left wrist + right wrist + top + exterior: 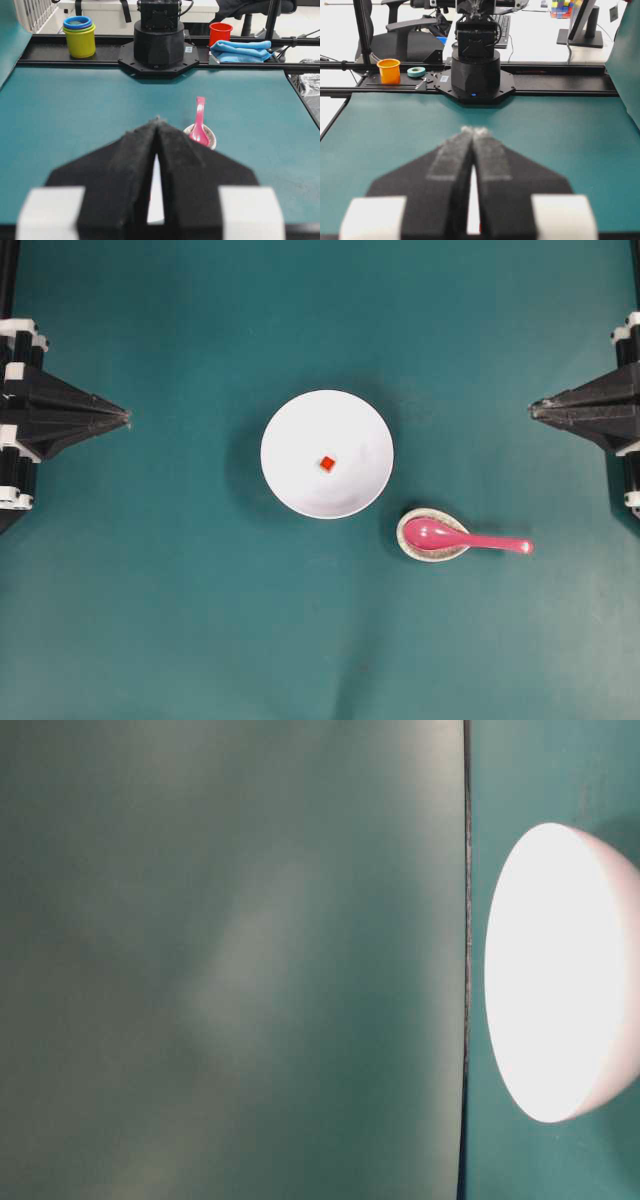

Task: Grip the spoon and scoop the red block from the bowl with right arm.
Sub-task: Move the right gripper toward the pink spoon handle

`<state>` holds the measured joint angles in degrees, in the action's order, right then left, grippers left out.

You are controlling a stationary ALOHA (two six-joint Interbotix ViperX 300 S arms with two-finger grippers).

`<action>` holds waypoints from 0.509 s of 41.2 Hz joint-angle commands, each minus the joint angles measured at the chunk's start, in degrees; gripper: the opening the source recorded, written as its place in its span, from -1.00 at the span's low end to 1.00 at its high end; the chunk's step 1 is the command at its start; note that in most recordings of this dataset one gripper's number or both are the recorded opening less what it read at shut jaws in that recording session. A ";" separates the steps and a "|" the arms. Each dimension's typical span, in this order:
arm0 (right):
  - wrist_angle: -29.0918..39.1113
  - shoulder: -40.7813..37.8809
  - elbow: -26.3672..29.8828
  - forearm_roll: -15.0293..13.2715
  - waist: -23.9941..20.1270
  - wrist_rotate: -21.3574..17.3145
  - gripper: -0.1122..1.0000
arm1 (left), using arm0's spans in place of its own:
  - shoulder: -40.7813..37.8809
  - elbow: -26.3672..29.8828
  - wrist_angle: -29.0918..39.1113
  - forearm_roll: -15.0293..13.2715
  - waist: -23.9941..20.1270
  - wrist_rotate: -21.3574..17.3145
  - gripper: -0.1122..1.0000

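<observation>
Right gripper (533, 410) is shut and empty, parked at the right edge of the overhead frame. Your spoon (462, 537) lies lower right of centre, scoop in a speckled dish (420, 551), handle pointing right. Open first, then pinch the handle mid-length. Red block (327, 463) sits mid-bowl (290, 430); come in shallow so it doesn't skid. Left gripper (126, 419) shut, idle.
</observation>
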<state>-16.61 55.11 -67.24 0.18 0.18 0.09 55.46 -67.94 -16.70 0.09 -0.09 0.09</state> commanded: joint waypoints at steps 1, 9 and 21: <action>-0.53 -0.26 1.41 0.00 -0.44 -1.05 -0.80 | -0.26 1.85 1.23 0.44 0.35 0.70 -0.80; -0.44 -0.35 2.20 0.18 -0.62 -1.32 -0.80 | -0.26 3.34 5.98 0.53 0.79 0.79 -0.80; -0.09 -2.46 1.58 3.43 -0.70 -1.58 -0.27 | -0.18 3.69 6.24 0.44 0.79 0.79 -0.80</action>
<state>-16.61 53.70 -66.53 2.37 -0.26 -1.32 55.46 -65.83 -10.28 0.44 0.53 0.97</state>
